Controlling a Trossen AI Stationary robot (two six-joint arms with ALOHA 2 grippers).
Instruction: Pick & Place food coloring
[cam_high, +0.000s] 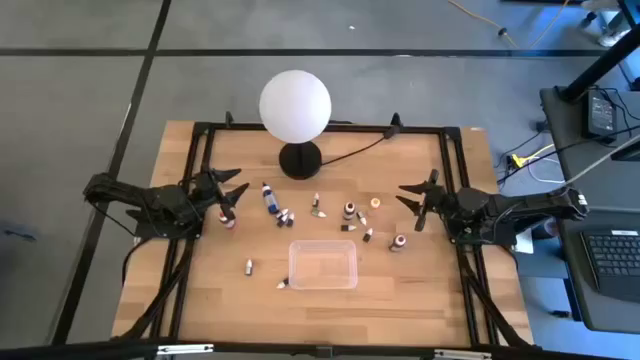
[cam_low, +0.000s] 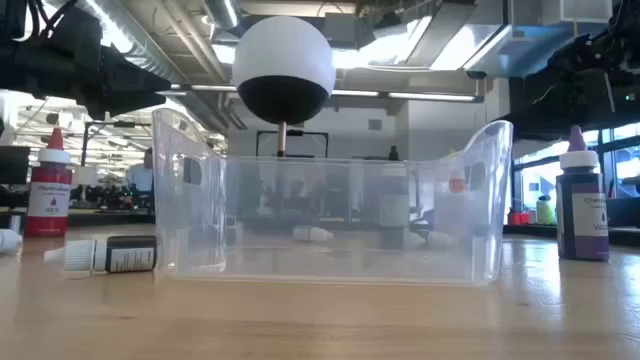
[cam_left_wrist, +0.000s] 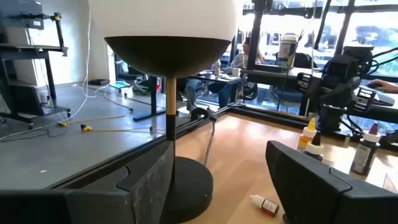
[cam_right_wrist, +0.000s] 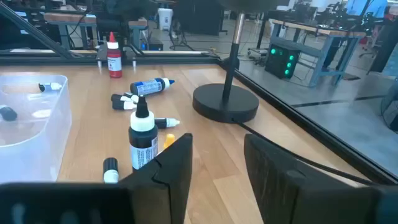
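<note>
A: Looking straight down first: why are both arms so far out?

B: They seem parked. The left gripper (cam_high: 228, 195) sits at nine o'clock on the table (cam_high: 200, 300), fingers spread with nothing between them; a red bottle (cam_high: 231, 222) stands just beside its tips. The right gripper (cam_high: 418, 200) is at three o'clock, jaws parted, also holding nothing.

A: And the food coloring (cam_high: 349, 212)?

B: Scattered across the middle, between lamp and tray. A blue bottle (cam_high: 269, 197) lies on its side at about ten o'clock from the clear tray (cam_high: 323, 283); others stand or lie near centre, and two lie at nine o'clock from the tray. The tray itself looks empty, so I judge no placing is done yet.

A: At table height?

B: The tray fills the middle. A dark bottle (cam_low: 105, 256) lies just beside its left wall, a red one (cam_low: 49, 190) stands farther left, a purple one (cam_low: 582, 200) at the right.

A: Left wrist?

B: Its wide-apart fingers (cam_left_wrist: 314, 180) frame the globe lamp (cam_left_wrist: 174, 56), whose black base (cam_left_wrist: 186, 186) stands close ahead. I think that base is the obstacle for any reach toward centre.

A: Right wrist?

B: Past its parted fingers (cam_right_wrist: 177, 162) a black-and-white bottle (cam_right_wrist: 142, 137) stands nearest, the likeliest first pick in my judgement. The lamp's cord (cam_right_wrist: 311, 158) runs across the table near that gripper.
</note>
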